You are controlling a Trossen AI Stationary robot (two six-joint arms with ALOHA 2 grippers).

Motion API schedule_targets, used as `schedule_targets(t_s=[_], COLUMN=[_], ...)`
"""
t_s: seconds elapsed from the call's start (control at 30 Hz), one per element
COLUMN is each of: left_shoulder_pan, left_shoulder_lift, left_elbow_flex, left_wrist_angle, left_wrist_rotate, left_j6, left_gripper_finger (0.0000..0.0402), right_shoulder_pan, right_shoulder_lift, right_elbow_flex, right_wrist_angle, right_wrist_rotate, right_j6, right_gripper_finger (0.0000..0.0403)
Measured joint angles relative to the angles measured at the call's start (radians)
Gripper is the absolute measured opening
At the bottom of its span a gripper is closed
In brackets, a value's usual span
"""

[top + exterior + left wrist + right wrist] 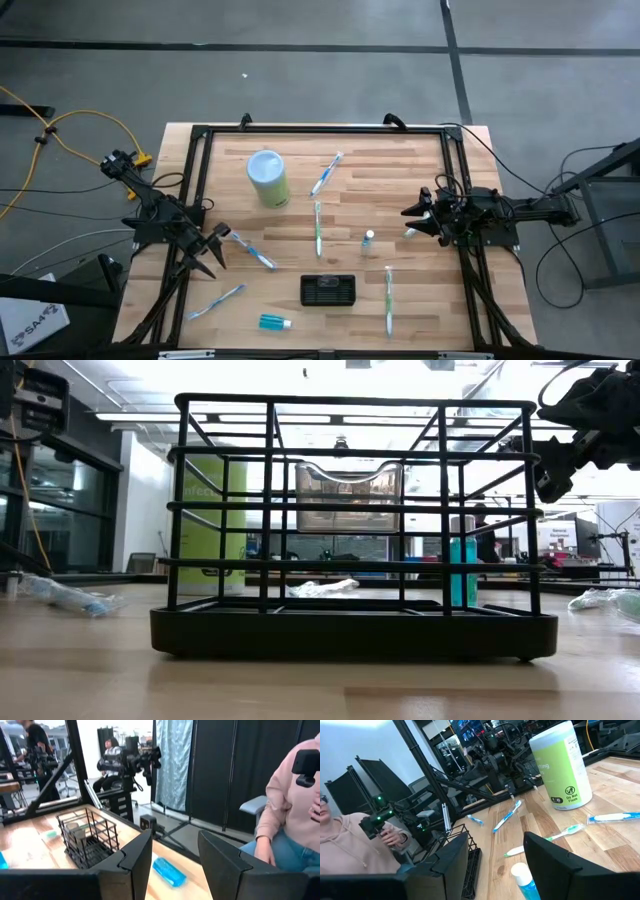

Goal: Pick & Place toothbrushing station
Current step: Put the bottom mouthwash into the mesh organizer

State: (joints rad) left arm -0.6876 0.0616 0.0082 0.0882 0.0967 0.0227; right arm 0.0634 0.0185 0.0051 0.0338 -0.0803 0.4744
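My left jaws (213,250) stand apart with nothing between them, hovering above the left edge of the worktop (420,170), and my right jaws (420,222) are likewise spread and empty over the right side, pointing inward. Looking out past my left fingers (135,862), I see the toothbrushing station (328,289), a small black wire holder, standing upright on the wood at the front middle of the worktop, well apart from both of my arms; as far as I can make out through its bars, nothing has been put in it, though the view from my left wrist is poor enough that I would not swear to it. Around it lie loose things: a toothbrush (318,228) in the middle, another toothbrush (327,172) near the back, a third one (388,300) just to the right of the station, two more on the left side, a blue tube (274,322) at the front and a small blue-and-white bottle (369,239) toward my right arm. A pale green canister (268,178) stands at the back left. Beyond the worktop a person in a pink top (295,805) sits. I judge the job barely begun: the station is not yet grasped, lifted or placed.
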Motion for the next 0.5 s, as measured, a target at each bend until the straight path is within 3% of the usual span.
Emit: schedule_targets(t_s=[0.2,0.4,0.5], left_shoulder_pan=[0.000,0.000,0.000], left_shoulder_lift=[0.000,0.000,0.000], left_elbow_flex=[0.000,0.000,0.000], left_wrist_angle=[0.112,0.209,0.201], left_wrist_rotate=[0.000,-0.009,-0.119], left_j6=[-0.002,-0.139,-0.169], left_gripper_finger=[0.0154,0.0154,0.0154], right_shoulder_pan=[0.000,0.000,0.000], right_shoulder_lift=[0.000,0.000,0.000], right_elbow_flex=[0.000,0.000,0.000], right_wrist_angle=[0.000,0.000,0.000], right_wrist_rotate=[0.000,0.000,0.000], right_j6=[0.000,0.000,0.000], right_gripper_finger=[0.0184,0.0184,0.0184])
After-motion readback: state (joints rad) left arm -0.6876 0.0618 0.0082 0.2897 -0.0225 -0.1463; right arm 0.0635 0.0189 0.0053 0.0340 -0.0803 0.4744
